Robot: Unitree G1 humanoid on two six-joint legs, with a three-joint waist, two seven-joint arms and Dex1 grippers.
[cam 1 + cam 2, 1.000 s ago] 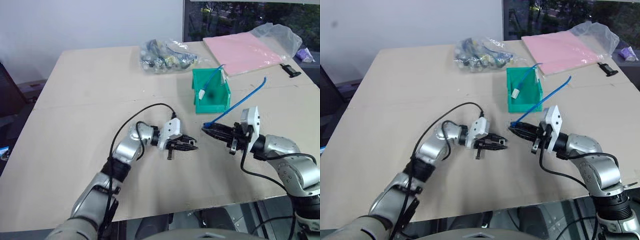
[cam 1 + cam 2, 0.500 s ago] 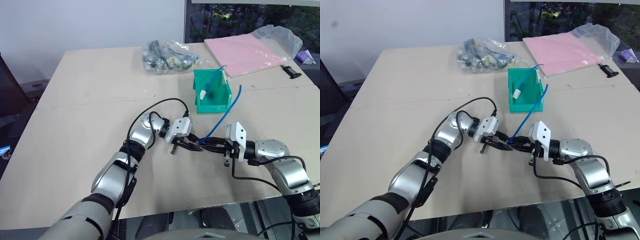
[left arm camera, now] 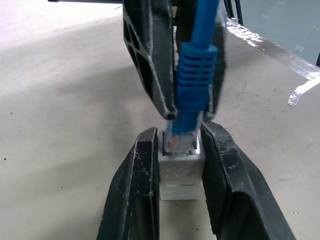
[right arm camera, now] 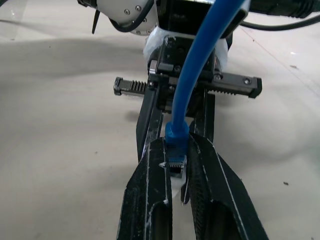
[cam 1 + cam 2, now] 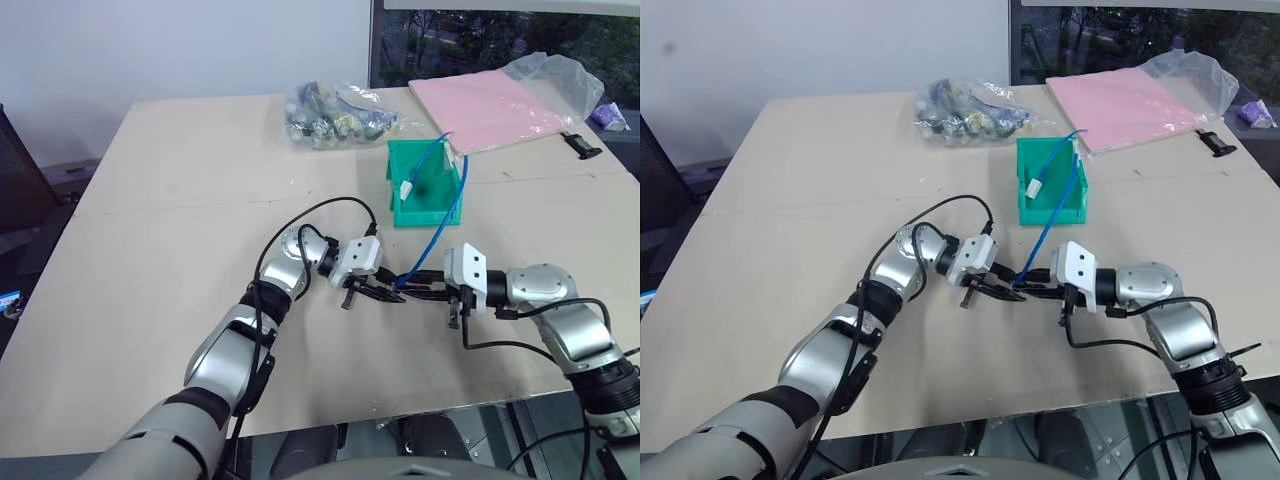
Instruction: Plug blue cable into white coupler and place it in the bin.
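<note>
Over the middle of the table my two grippers meet tip to tip. My left gripper [image 3: 179, 137] is shut on the white coupler [image 3: 181, 172], a small white block with its socket facing the other hand. The right gripper [image 4: 176, 143] is shut on the plug end of the blue cable [image 3: 197, 65]. The clear plug tip sits in the mouth of the socket; how deep it goes I cannot tell. From the plug the cable arcs up and back toward the green bin [image 5: 428, 213], which stands just behind the grippers.
Inside the bin lies another blue cable with a white piece [image 5: 408, 187]. A clear bag of parts [image 5: 335, 112] sits at the back centre. A pink sheet [image 5: 490, 105] half in a plastic sleeve and a small black object [image 5: 580, 141] lie at the back right.
Both grippers have closed in on each other, bringing the plug up to the coupler. The cable's free end has swung back toward the bin. Little has moved in the last half second.
</note>
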